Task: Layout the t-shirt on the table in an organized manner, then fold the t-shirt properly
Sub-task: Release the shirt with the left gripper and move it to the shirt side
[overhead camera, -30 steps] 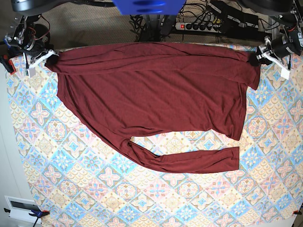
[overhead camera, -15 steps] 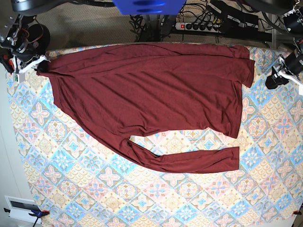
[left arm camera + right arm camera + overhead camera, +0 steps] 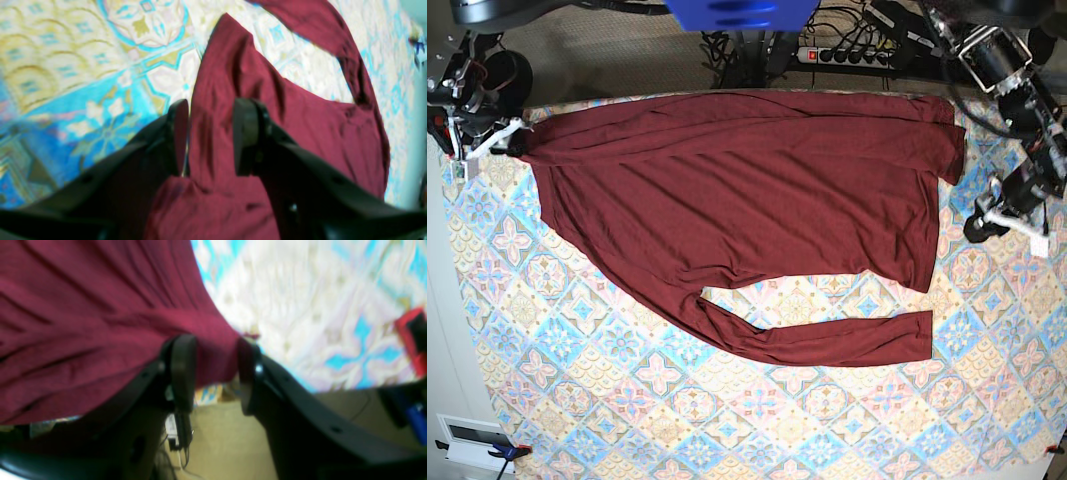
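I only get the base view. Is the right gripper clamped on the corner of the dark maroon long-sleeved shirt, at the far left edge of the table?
Observer: No. The right wrist view shows the right gripper with its jaws partly open. The corner of the dark maroon long-sleeved knit shirt only sits loosely between them.
Operator: And the left one, beside the shirt's other end?
Observer: The left gripper is open too, with nothing pinched. The shirt shows through the gap, lying on the pastel floral-tiled tablecloth.
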Controlling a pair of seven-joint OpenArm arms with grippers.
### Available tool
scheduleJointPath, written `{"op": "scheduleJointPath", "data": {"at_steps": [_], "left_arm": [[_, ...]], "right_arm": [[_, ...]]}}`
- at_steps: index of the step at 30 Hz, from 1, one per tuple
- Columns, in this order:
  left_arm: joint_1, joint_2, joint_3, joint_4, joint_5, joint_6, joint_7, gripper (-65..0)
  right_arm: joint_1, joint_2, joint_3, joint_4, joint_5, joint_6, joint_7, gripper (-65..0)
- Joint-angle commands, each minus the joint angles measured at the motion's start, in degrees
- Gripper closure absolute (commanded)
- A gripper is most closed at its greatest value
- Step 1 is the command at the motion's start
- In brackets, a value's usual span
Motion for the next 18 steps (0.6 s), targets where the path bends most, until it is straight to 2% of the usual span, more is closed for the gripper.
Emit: {"op": "scheduleJointPath", "data": {"at_steps": [1, 5, 8, 13, 18], "left_arm": [[-2.61, -0.98, -0.49, -0.61, -0.16, -0.08, -1.23, -22.2], [-10.35, 0.86, -0.49, -6.15, 5.73, -0.08, -1.76, -22.4], [-14.13, 3.15, -0.05, -7.20, 10.92, -0.08, -4.84, -22.4], [-16.76, 5.08, 6.37, -8.69, 14.96, -0.08, -5.89, -22.7], [-17.29, 5.17, 7.87, -17.22, 16.19, -0.08, -12.05, -30.5]], "right_arm": [[0.09, 0.98, 0.56, 0.99, 0.43, 0.22, 0.80, -20.6], [0.26, 0.98, 0.56, 1.43, 0.43, 0.22, 1.15, -20.6], [0.26, 0.98, 0.56, 1.96, 0.43, 0.22, 1.15, -20.6], [0.26, 0.98, 0.56, 1.96, 0.43, 0.22, 1.24, -20.6], [0.26, 0.98, 0.56, 1.96, 0.43, 0.22, 1.15, -20.6]]}}
